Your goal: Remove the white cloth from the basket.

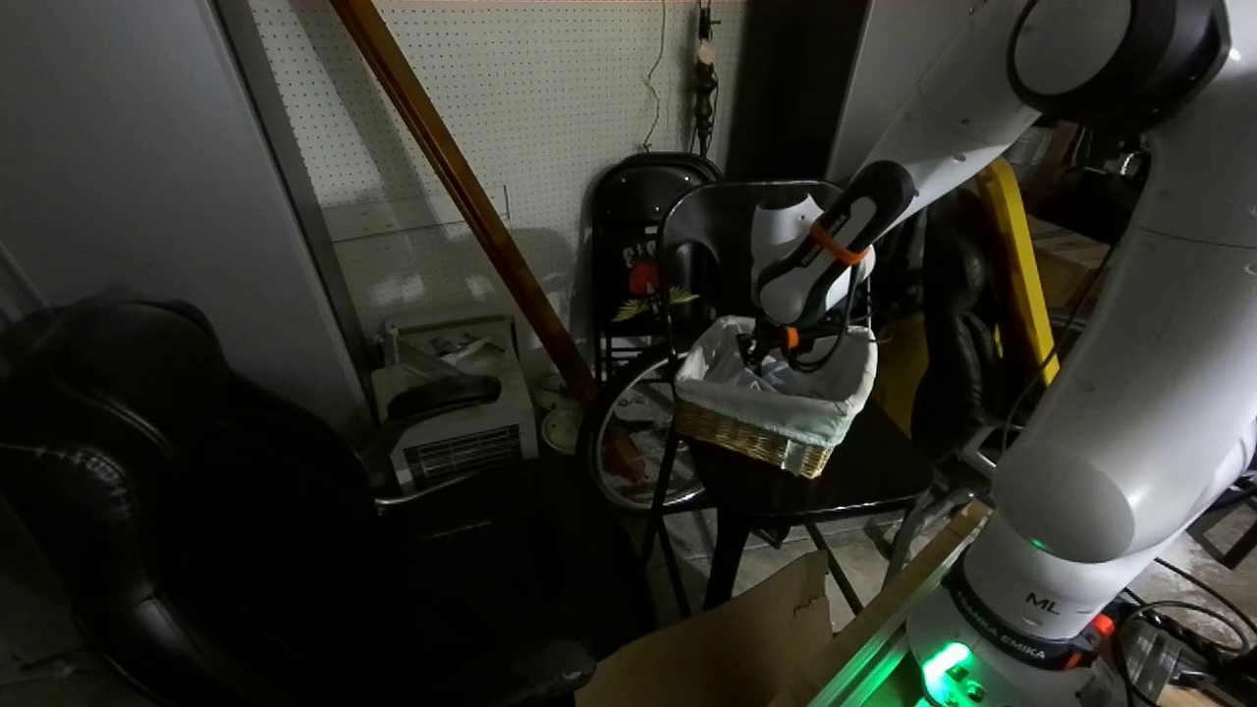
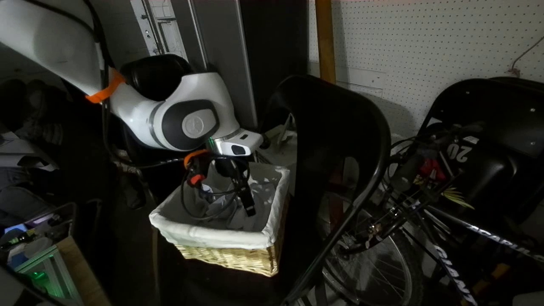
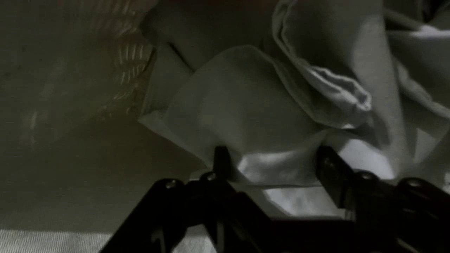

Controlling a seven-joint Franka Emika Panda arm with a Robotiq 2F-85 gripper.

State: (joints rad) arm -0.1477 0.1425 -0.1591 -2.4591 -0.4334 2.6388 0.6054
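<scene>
white cloth in basket, partly hidden behind gripper; fingers spread, contact unclear in dimness.

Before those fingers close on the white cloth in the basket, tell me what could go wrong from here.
The open fingers might catch only a loose fold of the white cloth, which could then slip free. The pale liner lies close to the cloth, so it could get pinched too and drag the basket along the chair. The cable looping down over the basket might snag on something during the lift.
</scene>
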